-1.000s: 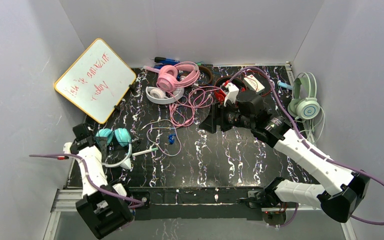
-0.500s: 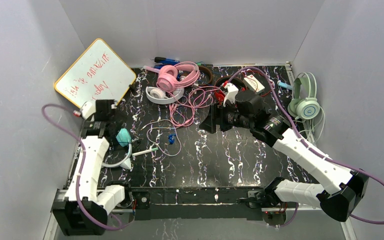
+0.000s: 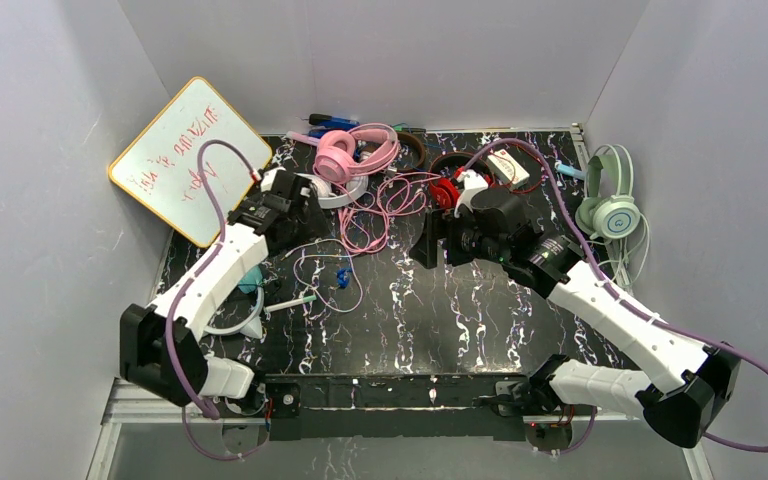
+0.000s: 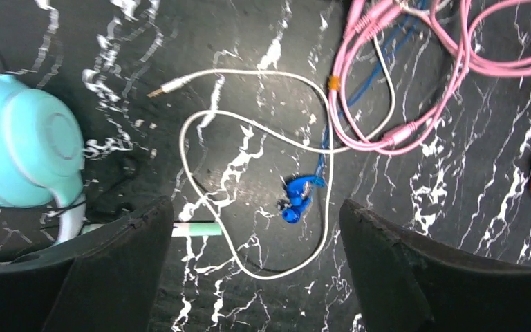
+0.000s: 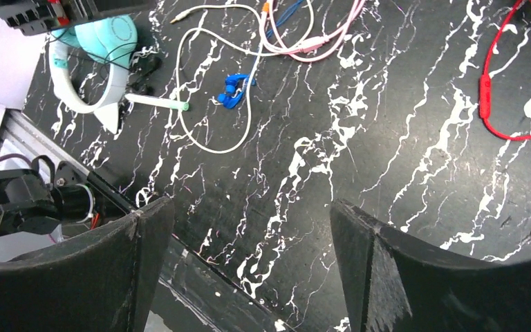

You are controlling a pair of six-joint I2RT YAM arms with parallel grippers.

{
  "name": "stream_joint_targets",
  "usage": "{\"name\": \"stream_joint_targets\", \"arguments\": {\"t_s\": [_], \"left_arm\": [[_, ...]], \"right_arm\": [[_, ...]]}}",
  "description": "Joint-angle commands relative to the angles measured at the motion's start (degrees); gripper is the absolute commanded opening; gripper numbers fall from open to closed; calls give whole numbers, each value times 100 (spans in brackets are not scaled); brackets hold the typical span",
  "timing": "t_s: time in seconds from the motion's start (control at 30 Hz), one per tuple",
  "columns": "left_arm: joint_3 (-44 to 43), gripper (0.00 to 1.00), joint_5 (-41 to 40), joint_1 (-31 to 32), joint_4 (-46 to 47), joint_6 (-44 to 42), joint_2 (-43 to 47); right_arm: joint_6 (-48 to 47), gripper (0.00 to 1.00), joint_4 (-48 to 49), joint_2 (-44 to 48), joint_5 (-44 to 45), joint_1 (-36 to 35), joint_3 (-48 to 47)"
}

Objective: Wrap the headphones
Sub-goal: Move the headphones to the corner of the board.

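The left arm, folded back over the teal headphones (image 4: 21, 162) a second ago, is now reaching forward past the whiteboard (image 3: 190, 160). Its forearm is partly covering that teal pair at the table's (image 3: 440, 310) left edge. The left gripper (image 4: 252, 228) is hanging released, with its jaws wide and nothing between them, over a loose white cable (image 4: 181, 149) and blue earbuds (image 4: 296, 200). The pink headphones (image 3: 345, 152) and white headphones (image 3: 325, 190) are lying unmoved at the rear, beside a tangle of pink cable (image 3: 380, 205). The right gripper (image 5: 249, 214) is hovering released and empty near the red headphones (image 3: 447, 190), having barely shifted. The mint green headphones (image 3: 610, 205) are staying at the far right.
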State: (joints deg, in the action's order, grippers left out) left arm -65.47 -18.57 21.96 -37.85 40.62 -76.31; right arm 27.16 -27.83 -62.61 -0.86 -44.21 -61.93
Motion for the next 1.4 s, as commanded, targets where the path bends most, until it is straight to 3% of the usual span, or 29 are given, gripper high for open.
{"name": "stream_joint_targets", "arguments": {"t_s": [0.0,0.1,0.17,0.2,0.27,0.4,0.73,0.83,0.97,1.17,1.27,1.37], "left_arm": [[211,80,428,142,240,-271,-84],[713,45,484,142,420,-212,-78],[915,14,310,135,404,-110,-85],[985,5,165,134,362,-16,-81],[1135,0,-29,131,354,177,-46],[1417,0,4,-145,407,488,-94],[2265,0,587,-2397,414,675,213],[2217,0,508,-2588,316,665,421],[2083,0,359,-2600,175,613,666],[2207,13,2509,-2465,964,-273,1218],[2156,31,2603,-1628,1155,-327,1574],[1978,38,2110,-493,1161,-206,1548]], "right_arm": [[166,91,-82,17,354,34,88],[242,91,-68,110,357,35,127],[246,91,-56,187,388,35,153],[228,91,-63,207,418,30,150],[180,91,-100,224,483,30,111],[150,91,-223,191,571,35,3],[294,92,-160,236,524,32,82],[202,98,-493,82,927,41,-13],[-93,99,-1033,-275,1313,158,-378],[-345,99,-974,-461,1214,776,-549],[-477,99,-969,-810,920,1315,-733],[-626,99,-829,-1205,818,1650,-1051]]}}
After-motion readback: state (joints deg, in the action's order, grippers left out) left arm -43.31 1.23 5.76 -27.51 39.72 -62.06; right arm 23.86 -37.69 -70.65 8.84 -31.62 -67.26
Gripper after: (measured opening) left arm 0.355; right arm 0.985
